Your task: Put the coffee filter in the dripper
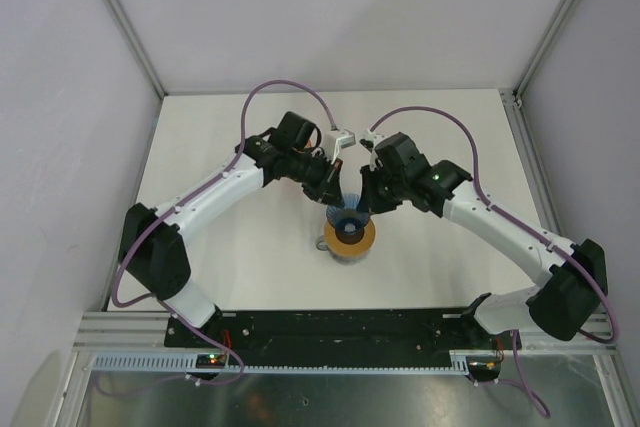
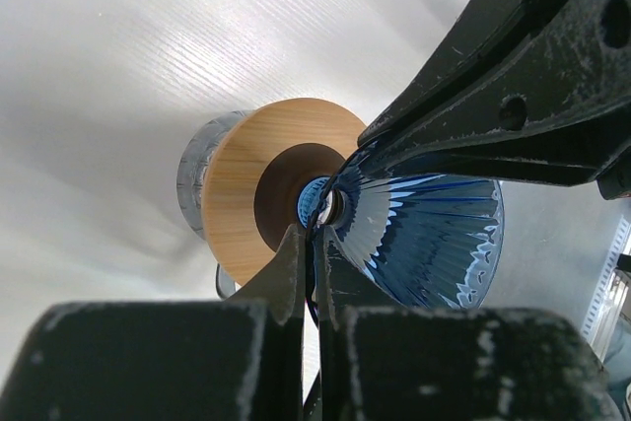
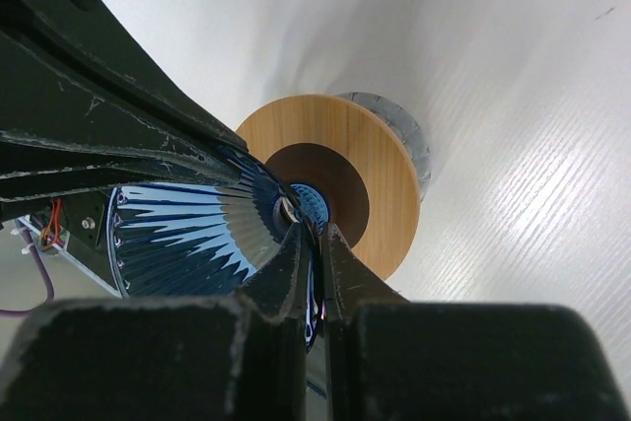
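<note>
The blue ribbed coffee filter is held between both grippers over the grey cup with the tan ring top (image 1: pixel 349 238). My left gripper (image 1: pixel 336 201) is shut on the coffee filter's thin wall, which shows between the fingers in the left wrist view (image 2: pixel 317 244). My right gripper (image 1: pixel 366 201) is shut on the opposite wall (image 3: pixel 314 240). The coffee filter has its narrow end at the dark centre hole of the ring (image 2: pixel 246 179) (image 3: pixel 380 170). I cannot tell whether it rests there. The coffee filter is in view.
The grey cup (image 2: pixel 195 167) (image 3: pixel 412 140) stands on the white table (image 1: pixel 250 247) near its middle. Both arms crowd over it from the left and right. Metal frame posts (image 1: pixel 515 97) stand at the table's back corners.
</note>
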Action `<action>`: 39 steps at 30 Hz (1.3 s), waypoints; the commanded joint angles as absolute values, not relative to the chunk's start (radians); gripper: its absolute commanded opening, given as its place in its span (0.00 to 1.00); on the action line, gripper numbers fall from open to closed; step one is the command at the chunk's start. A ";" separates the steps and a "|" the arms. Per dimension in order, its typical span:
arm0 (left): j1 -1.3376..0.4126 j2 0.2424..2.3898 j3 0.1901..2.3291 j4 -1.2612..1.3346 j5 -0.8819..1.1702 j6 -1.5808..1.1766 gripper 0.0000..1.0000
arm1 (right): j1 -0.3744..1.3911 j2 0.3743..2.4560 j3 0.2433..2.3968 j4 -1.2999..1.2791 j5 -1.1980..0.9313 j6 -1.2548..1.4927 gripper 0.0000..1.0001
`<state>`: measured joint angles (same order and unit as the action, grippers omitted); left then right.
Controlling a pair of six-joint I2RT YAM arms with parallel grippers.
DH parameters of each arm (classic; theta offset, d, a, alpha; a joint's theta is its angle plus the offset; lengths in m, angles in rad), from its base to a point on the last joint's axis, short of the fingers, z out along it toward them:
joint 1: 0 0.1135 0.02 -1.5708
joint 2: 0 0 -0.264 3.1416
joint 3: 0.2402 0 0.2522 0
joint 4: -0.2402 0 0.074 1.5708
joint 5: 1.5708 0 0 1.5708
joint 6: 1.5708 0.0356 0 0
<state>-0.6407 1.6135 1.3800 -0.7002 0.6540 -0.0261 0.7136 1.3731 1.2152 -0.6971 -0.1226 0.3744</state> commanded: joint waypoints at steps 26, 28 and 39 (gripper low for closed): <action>-0.723 1.618 1.312 -0.814 0.568 0.110 0.00 | 0.732 1.395 1.039 -0.629 0.000 0.333 0.00; -0.725 1.621 1.301 -0.813 0.571 0.110 0.00 | 0.732 1.395 1.027 -0.627 0.000 0.334 0.00; -0.726 1.671 1.257 -0.813 0.623 0.111 0.00 | 0.710 1.411 0.991 -0.634 -0.004 0.345 0.00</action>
